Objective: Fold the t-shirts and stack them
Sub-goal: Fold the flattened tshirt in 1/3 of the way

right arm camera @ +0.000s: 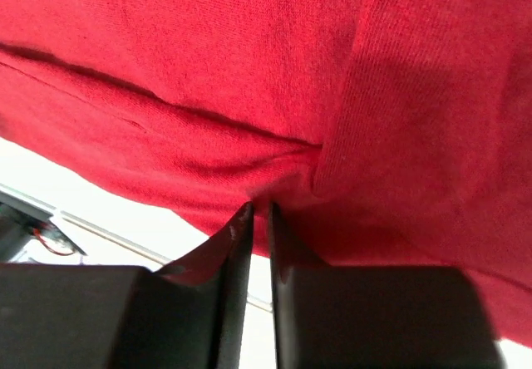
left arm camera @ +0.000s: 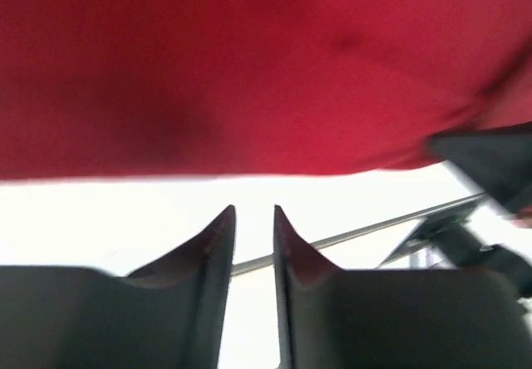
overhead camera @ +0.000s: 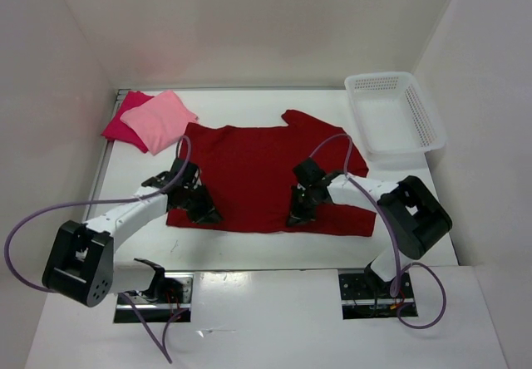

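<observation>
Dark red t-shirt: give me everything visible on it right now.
The dark red t-shirt is soft knit cloth, the largest of three, spread mostly flat mid-table with one short sleeve pointing toward the white basket. Its near hem is bunched and creased at the right end. The right hand pinches a fold of that hem, fingers nearly closed on the fabric. The left hand sits at the near left edge, fingers slightly apart, gripping nothing visible. The shirt's far left corner touches one of the folded pink shirts.

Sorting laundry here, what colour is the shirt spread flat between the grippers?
Dark red shirt; the top external view shows it best.
</observation>
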Robot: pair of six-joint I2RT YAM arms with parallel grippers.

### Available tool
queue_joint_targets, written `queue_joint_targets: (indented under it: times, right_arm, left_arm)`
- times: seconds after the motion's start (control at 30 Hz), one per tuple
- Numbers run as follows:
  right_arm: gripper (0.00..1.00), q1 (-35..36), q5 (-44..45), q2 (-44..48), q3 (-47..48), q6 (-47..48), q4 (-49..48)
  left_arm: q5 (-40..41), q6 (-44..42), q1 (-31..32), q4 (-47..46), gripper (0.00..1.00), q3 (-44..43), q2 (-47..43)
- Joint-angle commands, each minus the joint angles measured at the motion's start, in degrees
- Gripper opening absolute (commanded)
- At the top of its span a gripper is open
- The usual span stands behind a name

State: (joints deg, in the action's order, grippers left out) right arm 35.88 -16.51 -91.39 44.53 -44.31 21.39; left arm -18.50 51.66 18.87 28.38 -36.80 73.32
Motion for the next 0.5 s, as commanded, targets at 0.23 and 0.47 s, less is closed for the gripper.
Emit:
queue_joint_targets:
  times: [0.23, 0.47]
  right_arm:
    - [0.20, 0.9, 1.7, 2.4, 11.7, 3.6, 9.5]
    - [0.09, 0.9, 2.0, 0.3, 12.2, 3.6, 6.2]
  left_arm:
    - [7.1, 0.7, -3.7, -8.4, 0.14, -6.3, 8.4]
    - [3.3, 2.6, -4.8, -8.9, 0.13, 3.8, 9.6]
